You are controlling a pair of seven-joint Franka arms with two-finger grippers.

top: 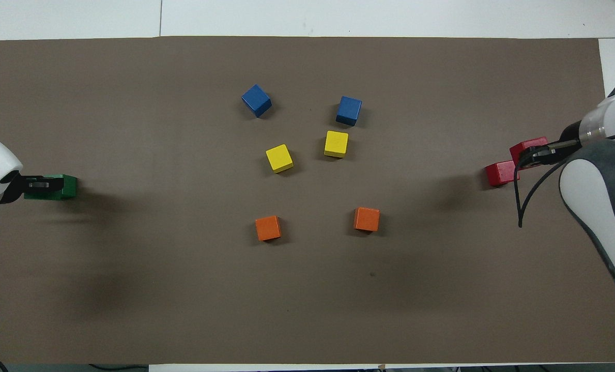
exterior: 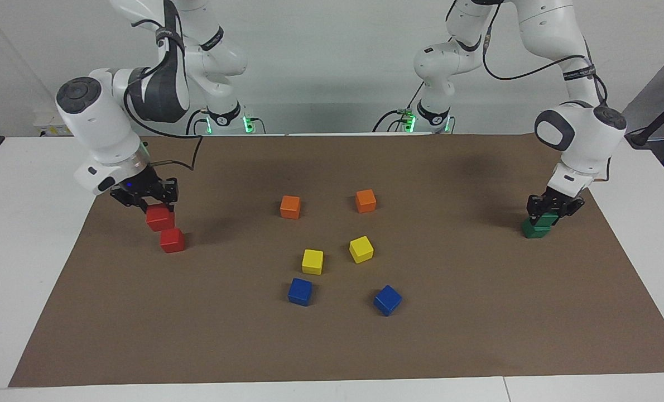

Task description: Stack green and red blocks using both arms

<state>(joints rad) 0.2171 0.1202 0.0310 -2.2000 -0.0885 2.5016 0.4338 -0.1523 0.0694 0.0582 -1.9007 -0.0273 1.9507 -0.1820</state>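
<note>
My right gripper is shut on a red block and holds it in the air. It hangs just above a second red block that lies on the brown mat, the lying block a little off toward the middle of the table. In the overhead view the held red block overlaps the lying red block beside my right gripper. At the left arm's end, my left gripper is shut on a green block. That block sits low on another green block, slightly offset. From overhead only one green block shows at my left gripper.
Two orange cubes lie mid-mat, nearer the robots. Two yellow cubes and two blue cubes lie farther out. The brown mat covers most of the white table.
</note>
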